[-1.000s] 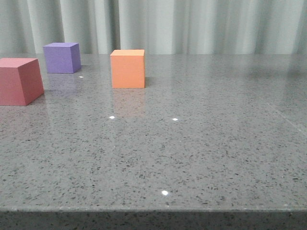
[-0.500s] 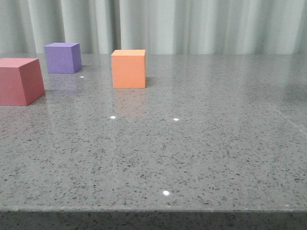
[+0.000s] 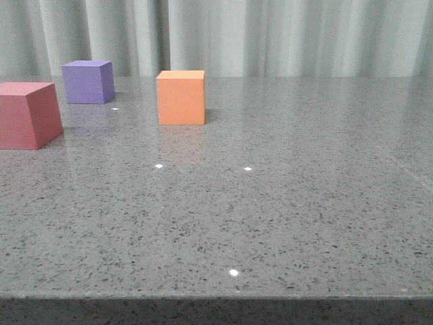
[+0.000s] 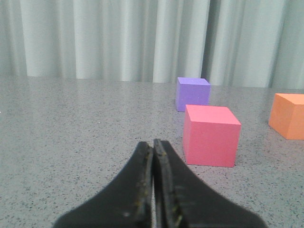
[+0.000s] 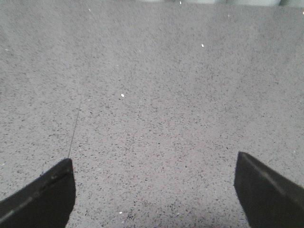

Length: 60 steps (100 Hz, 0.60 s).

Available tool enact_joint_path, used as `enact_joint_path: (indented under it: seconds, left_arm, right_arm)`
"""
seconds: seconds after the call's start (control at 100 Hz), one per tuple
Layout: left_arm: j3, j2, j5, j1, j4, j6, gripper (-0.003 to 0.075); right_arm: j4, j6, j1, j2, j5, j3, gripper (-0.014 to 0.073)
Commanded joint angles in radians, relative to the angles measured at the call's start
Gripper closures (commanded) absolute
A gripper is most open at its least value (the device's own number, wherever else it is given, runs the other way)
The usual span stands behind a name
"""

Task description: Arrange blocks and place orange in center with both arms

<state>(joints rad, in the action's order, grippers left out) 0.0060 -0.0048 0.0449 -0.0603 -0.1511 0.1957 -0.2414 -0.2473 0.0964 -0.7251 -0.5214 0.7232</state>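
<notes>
In the front view three cubes stand on the grey speckled table (image 3: 270, 217): the red/pink cube (image 3: 27, 114) at the left edge, the purple cube (image 3: 87, 81) behind it, and the orange cube (image 3: 180, 97) to their right. No gripper shows in the front view. In the left wrist view my left gripper (image 4: 153, 145) is shut and empty, low over the table, short of the red/pink cube (image 4: 210, 135); the purple cube (image 4: 192, 93) and the orange cube (image 4: 288, 115) lie beyond. In the right wrist view my right gripper (image 5: 154, 164) is open over bare table, no cube in sight.
A pale pleated curtain (image 3: 270, 34) hangs behind the table's far edge. The table's front edge (image 3: 216, 296) runs along the bottom of the front view. A thin seam line (image 5: 73, 133) crosses the table top in the right wrist view.
The front view shifts by a pixel or two; the cubes keep their places relative to each other.
</notes>
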Motion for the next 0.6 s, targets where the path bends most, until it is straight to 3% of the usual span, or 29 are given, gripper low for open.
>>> enact_joint_path:
  seconds: [0.0,0.31,0.59]
  left_arm:
    - [0.042,-0.029,-0.074,-0.002,0.008,0.007,0.0741]
    - [0.042,-0.029,-0.074,-0.002,0.008,0.007,0.0741]
    - [0.042,-0.029,-0.074,-0.002,-0.031,0.007,0.0741]
  right_arm:
    - [-0.023,-0.007,-0.007,0.085,0.149,-0.048,-0.007]
    - [-0.028,-0.006,-0.005,0.338,0.245,-0.224,-0.007]
    - [-0.042,-0.006,-0.005,0.377,0.276,-0.256,-0.007]
